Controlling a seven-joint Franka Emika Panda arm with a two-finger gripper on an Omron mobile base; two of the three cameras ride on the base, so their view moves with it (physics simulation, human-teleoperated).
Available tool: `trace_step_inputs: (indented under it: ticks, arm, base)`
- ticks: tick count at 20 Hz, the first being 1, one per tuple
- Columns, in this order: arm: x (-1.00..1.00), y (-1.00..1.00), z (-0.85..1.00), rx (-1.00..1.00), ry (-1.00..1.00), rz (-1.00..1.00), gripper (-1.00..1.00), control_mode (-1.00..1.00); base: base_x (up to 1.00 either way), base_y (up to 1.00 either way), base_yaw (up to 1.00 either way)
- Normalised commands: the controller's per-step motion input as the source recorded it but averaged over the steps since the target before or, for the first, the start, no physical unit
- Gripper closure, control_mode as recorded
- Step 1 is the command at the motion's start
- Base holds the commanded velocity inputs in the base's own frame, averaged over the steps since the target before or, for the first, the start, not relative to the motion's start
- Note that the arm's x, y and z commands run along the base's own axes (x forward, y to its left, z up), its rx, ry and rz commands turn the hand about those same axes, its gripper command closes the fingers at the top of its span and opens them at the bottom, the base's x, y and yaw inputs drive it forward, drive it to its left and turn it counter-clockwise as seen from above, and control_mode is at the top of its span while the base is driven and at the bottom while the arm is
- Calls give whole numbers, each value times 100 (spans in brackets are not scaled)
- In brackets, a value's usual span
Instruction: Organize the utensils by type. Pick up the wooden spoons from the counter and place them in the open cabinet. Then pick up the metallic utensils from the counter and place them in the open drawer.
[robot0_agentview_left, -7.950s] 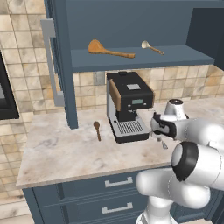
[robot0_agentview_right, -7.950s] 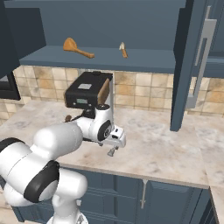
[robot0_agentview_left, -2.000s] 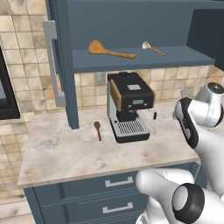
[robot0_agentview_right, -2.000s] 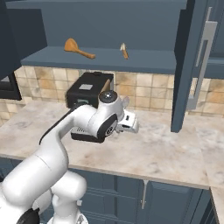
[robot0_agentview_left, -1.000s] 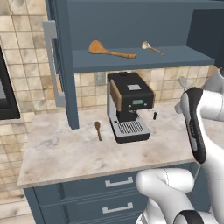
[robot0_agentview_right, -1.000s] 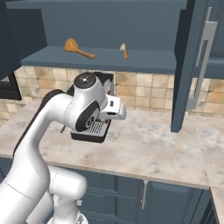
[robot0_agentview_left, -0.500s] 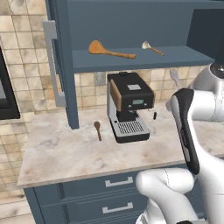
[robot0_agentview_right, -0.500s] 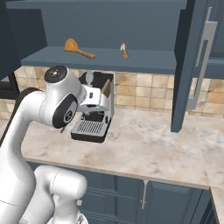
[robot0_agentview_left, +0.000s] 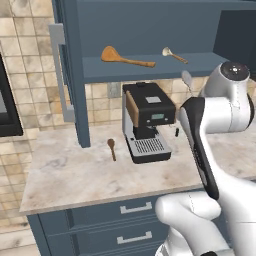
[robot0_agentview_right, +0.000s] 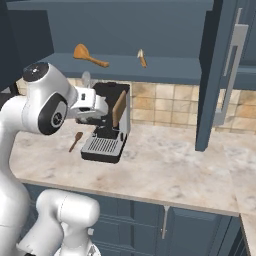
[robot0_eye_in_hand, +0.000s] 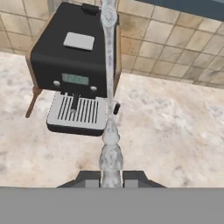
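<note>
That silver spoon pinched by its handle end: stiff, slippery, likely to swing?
The metal spoon looks stiff: it runs straight out from the shut gripper with no visible sag. Its glossy, slim handle probably offers little friction, so it might pivot between the fingers. Gripped at one end with the bowl far out, it could swing if the arm moves fast over the coffee machine.

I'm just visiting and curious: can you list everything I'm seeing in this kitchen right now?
Wooden spoons: two, large orange-tan and small cream-bowled, on the open cabinet shelf.
Brown spoon: one, dark reddish-brown, on the counter left of the coffee machine.
Coffee machine: one, black, on the counter.
Metal spoon: one, silver-grey, held in the air.
Drawer fronts: dark blue-grey, under the counter.
Fingers: dark, shut on the metal spoon.
</note>
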Motion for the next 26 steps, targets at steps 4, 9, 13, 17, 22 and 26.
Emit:
trace_step_inputs:
  ticks: [4,9,13,17,22,26]
  arm:
    - [-7,7,-1,0,-15,0,100,-100]
    - [-6,19,-1,0,-25,0,100,-100]
    - [-3,22,6,0,-9,0,100,-100]
    - [0,7,6,0,0,0,100,-100]
    - [0,0,9,0,2,0,100,-100]
    - [-1,0,6,0,4,0,100,-100]
  base:
    - [0,0,0]
    - [0,0,0]
    - [0,0,0]
    - [0,0,0]
    - [0,0,0]
    - [0,0,0]
